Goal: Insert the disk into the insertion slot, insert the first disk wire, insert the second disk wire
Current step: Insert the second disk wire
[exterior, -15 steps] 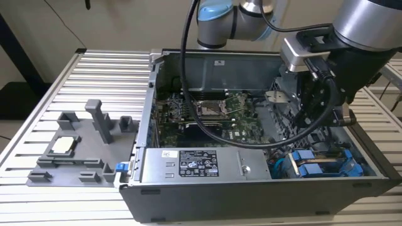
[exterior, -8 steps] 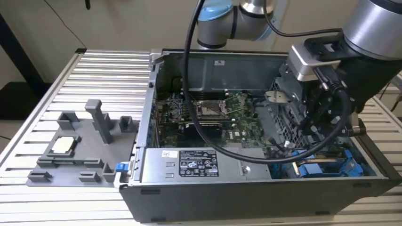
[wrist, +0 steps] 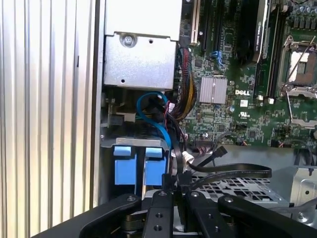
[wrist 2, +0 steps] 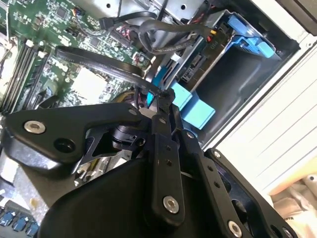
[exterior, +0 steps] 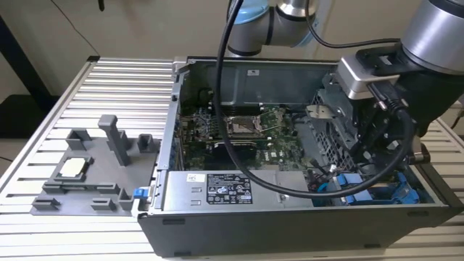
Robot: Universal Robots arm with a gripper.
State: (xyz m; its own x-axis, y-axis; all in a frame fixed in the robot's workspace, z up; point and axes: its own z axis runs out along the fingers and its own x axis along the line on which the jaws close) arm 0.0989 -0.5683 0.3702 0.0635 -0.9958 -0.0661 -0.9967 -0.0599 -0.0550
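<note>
second wrist view: gripper [wrist 2: 166,96] closed on black wire, disk [wrist 2: 190,67] just beyond.

Power supply box [exterior: 217,190]: large black label [exterior: 228,191] on top face, rows of white print and certification-style symbols, too small to read. Small white sticker [exterior: 194,177] at the box corner toward exterior view's left, print illegible. Case back wall [exterior: 290,81]: small white sticker [exterior: 252,72], illegible. Motherboard [wrist: 233,114] in first wrist view: short white printed logo [wrist: 241,92] just beside the finned silver heatsink [wrist: 213,89], small white sticker [wrist: 243,103] near it, plus tiny white component markings, not legible.
</note>
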